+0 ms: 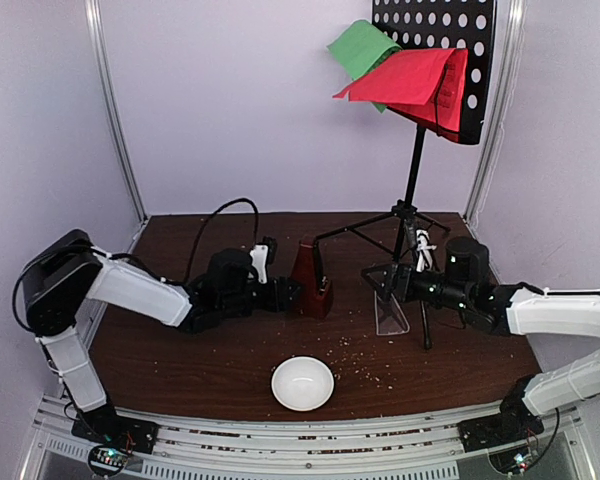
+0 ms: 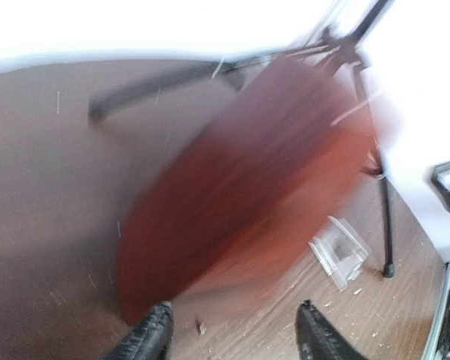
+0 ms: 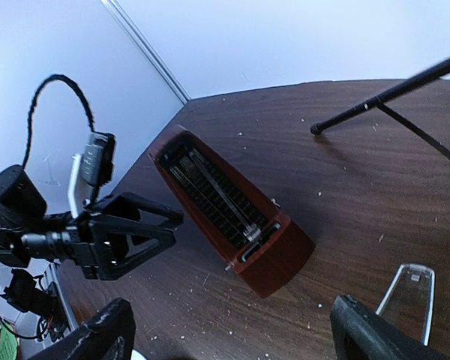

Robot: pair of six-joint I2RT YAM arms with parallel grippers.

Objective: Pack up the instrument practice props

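Note:
The dark red-brown metronome (image 1: 310,280) stands upright mid-table with its pendulum face bare (image 3: 229,210). In the left wrist view it is a blur (image 2: 240,187). My left gripper (image 1: 290,293) is open right beside its left side, its jaws not around it (image 2: 232,336). My right gripper (image 1: 378,282) is open and empty to the metronome's right (image 3: 236,339). The clear wedge cover (image 1: 390,316) lies on the table just below the right gripper (image 3: 409,296) (image 2: 339,251). The black perforated music stand (image 1: 435,60) rises at the back right and holds a green sheet (image 1: 362,45) and a red sheet (image 1: 405,78).
A small white bowl (image 1: 302,383) sits near the front edge, in the middle. The stand's tripod legs (image 1: 365,228) spread across the table behind the metronome and by the right arm (image 3: 390,97). White walls with metal rails enclose the table. Crumbs dot the wood.

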